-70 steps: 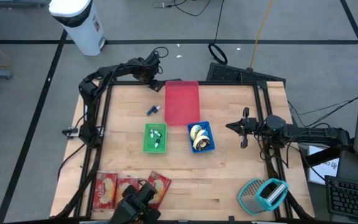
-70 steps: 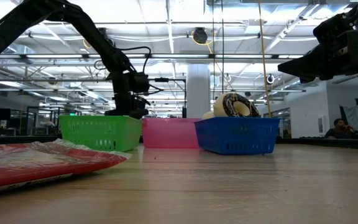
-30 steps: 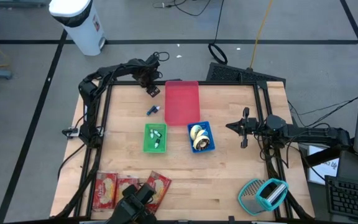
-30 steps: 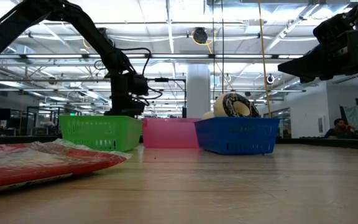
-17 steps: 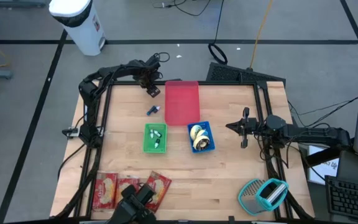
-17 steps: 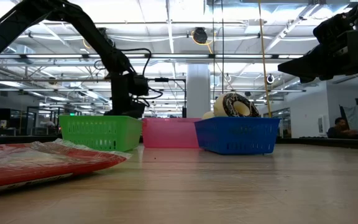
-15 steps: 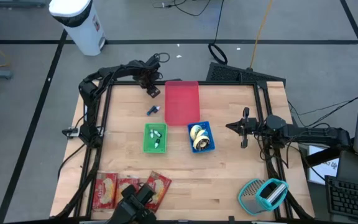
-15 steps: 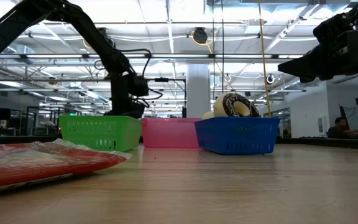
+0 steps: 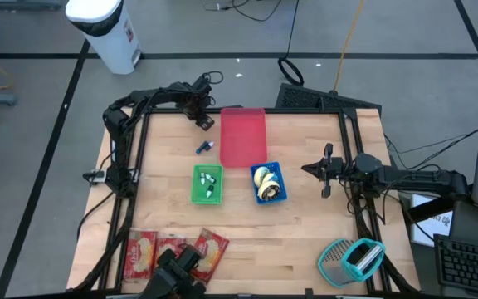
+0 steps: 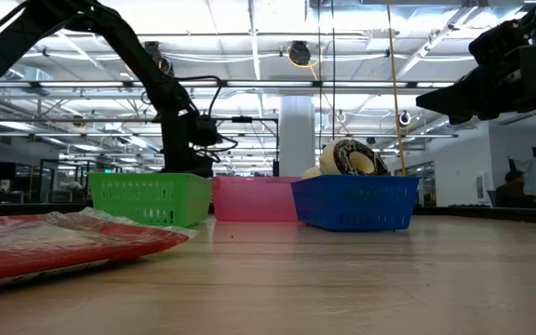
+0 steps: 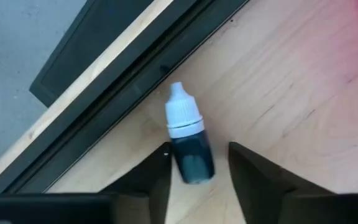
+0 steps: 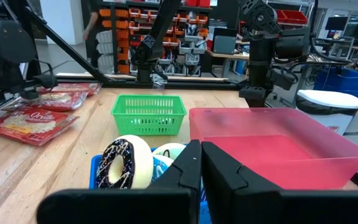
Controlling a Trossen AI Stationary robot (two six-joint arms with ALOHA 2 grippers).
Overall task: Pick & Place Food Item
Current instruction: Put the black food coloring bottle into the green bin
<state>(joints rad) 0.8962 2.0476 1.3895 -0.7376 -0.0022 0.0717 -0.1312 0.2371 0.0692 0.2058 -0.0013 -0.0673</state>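
The left gripper (image 11: 197, 165) points down at the far left corner of the table (image 9: 305, 249), close to the dark frame rail (image 11: 135, 68). In the left wrist view its two fingers (image 11: 156, 180) stand apart on either side of a small dropper bottle (image 11: 188, 143) with a white cap and dark body, which lies flat on the wood; the fingers flank the bottle's dark end with a sliver of table showing on each side, so it is not clamped. A second small bottle (image 9: 205, 147) lies on the table between that corner and the green basket (image 9: 207, 183). The pink bin (image 9: 243, 137) sits beside the gripper, and the blue basket (image 9: 270, 183) holds donuts (image 10: 350, 158). The right gripper (image 9: 325, 170) waits at the table's right edge, its fingers pressed together, holding nothing.
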